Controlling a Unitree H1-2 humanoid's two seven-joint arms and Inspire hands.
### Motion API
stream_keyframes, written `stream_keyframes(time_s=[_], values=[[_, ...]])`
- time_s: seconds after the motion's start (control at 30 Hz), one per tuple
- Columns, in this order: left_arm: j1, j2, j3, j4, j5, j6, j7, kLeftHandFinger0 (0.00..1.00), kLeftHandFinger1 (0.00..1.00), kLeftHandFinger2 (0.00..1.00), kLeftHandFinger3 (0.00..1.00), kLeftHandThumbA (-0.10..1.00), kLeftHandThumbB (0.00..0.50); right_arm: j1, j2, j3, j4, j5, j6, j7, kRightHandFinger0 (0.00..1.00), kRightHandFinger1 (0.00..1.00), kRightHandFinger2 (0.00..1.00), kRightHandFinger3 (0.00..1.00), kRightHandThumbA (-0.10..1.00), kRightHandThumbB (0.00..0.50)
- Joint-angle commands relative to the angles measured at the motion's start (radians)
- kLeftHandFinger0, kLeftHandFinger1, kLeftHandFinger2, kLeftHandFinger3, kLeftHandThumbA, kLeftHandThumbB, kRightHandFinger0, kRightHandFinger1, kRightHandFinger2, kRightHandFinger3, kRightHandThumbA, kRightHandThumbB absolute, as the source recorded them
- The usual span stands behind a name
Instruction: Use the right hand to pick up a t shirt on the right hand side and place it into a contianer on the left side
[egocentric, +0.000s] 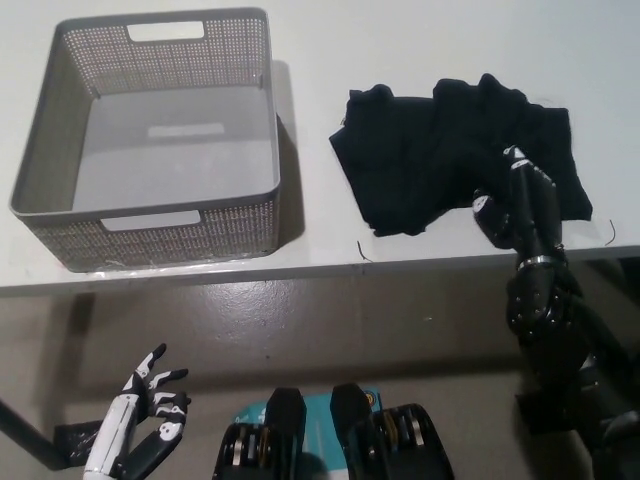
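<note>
A crumpled black t-shirt (440, 150) lies on the right part of the white table (400, 40). My black right hand (520, 205) rests on the shirt's near right edge, by the table's front edge, its fingers curling onto the cloth; a firm hold does not show. The grey perforated basket (60, 190) stands on the left of the table with nothing inside. My white left hand (150, 400) hangs low at the lower left, below the table, fingers apart and holding nothing.
The table's front edge (300, 268) runs across the middle of the picture, with brown floor (330, 320) below it. A bare strip of table separates the basket from the shirt.
</note>
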Motion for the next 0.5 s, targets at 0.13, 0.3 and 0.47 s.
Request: stream_keyframes(time_s=[0.13,0.3,0.47], values=[[0.003,0.012,0.0,-0.039,-0.013,0.0,-0.013,0.53,0.6,0.79,1.0,0.47,0.294,-0.046,0.055,-0.009,0.004,0.071,-0.15,-0.076,0.09,0.16,0.29,0.75,-0.1,0.0],[0.005,0.011,-0.002,-0.036,-0.006,0.0,-0.012,0.54,0.61,0.8,1.0,0.49,0.304,-0.054,0.066,-0.014,-0.061,0.106,-0.177,-0.059,0.06,0.07,0.23,0.78,-0.1,0.0],[0.004,0.01,-0.003,-0.033,-0.011,0.001,-0.015,0.55,0.61,0.8,1.0,0.48,0.297,-0.074,0.07,-0.008,-0.124,0.108,-0.177,-0.065,0.16,0.17,0.34,0.77,-0.1,0.004]])
